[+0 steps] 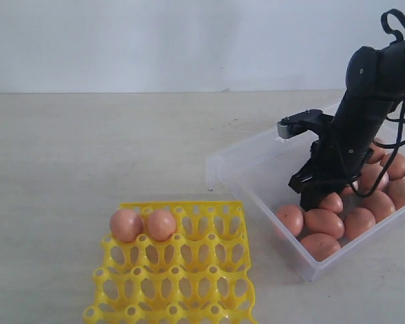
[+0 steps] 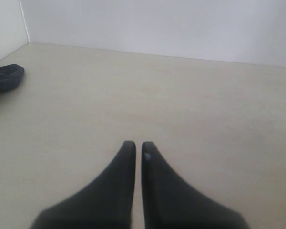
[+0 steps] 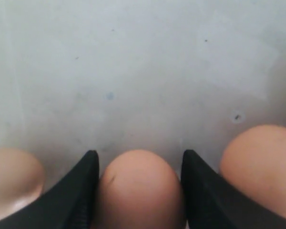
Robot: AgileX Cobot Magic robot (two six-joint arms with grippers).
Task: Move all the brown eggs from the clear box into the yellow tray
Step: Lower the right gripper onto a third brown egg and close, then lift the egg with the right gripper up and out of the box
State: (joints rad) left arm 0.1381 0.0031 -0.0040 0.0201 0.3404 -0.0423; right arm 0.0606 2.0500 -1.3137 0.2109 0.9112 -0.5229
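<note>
Several brown eggs (image 1: 324, 223) lie in the clear box (image 1: 246, 145) at the right. My right gripper (image 1: 312, 197) is lowered into the box among them. In the right wrist view its two black fingers (image 3: 83, 191) press on both sides of one brown egg (image 3: 139, 191), which fills the gap of the right gripper (image 3: 139, 160). Other eggs (image 3: 262, 167) lie on either side over the box floor (image 3: 133, 71). The yellow tray (image 1: 189, 206) sits at the front left with two brown eggs (image 1: 126, 225) in its far-left sockets. My left gripper (image 2: 135, 145) is shut on nothing over bare table.
The box's near wall (image 1: 283, 250) and its left corner (image 1: 212, 165) stand between the eggs and the tray. A dark object (image 2: 5, 78) lies at the table's edge in the left wrist view. A pale wall rises behind the table.
</note>
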